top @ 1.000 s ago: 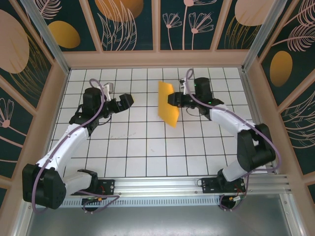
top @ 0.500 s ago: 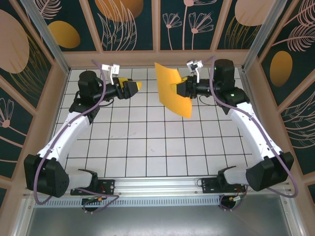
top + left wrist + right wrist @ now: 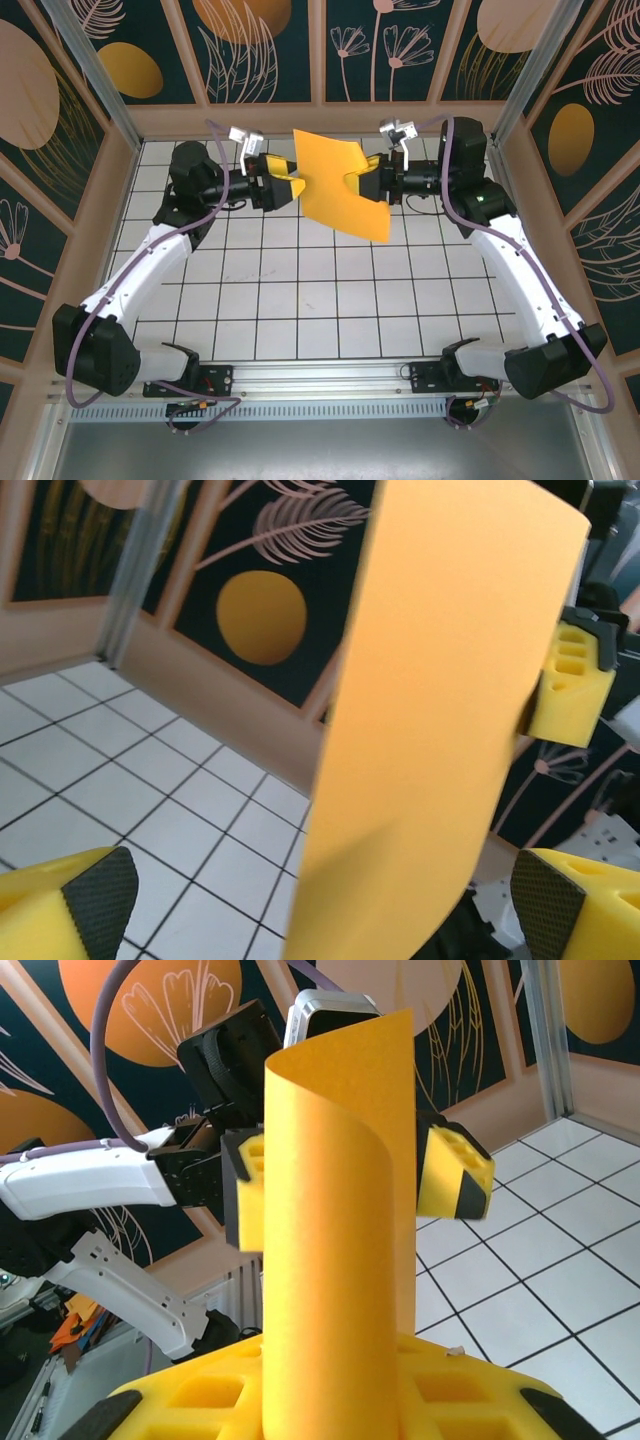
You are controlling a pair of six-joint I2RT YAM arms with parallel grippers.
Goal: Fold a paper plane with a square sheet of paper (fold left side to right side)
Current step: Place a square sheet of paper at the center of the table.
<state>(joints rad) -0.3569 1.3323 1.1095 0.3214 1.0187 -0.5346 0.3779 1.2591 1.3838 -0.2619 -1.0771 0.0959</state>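
I see a white table top [image 3: 300, 300] ruled in a dark grid, with a pale wooden border [image 3: 320, 120] at its far edge and sides. Dark teal wall panels [image 3: 345, 80] rise behind, printed with orange ovals [image 3: 130, 70] and outlined leaves. An aluminium rail [image 3: 320, 375] spans the near edge.

One square sheet of paper [image 3: 335, 195]. Two grippers: left gripper [image 3: 288, 180], right gripper [image 3: 355, 186].
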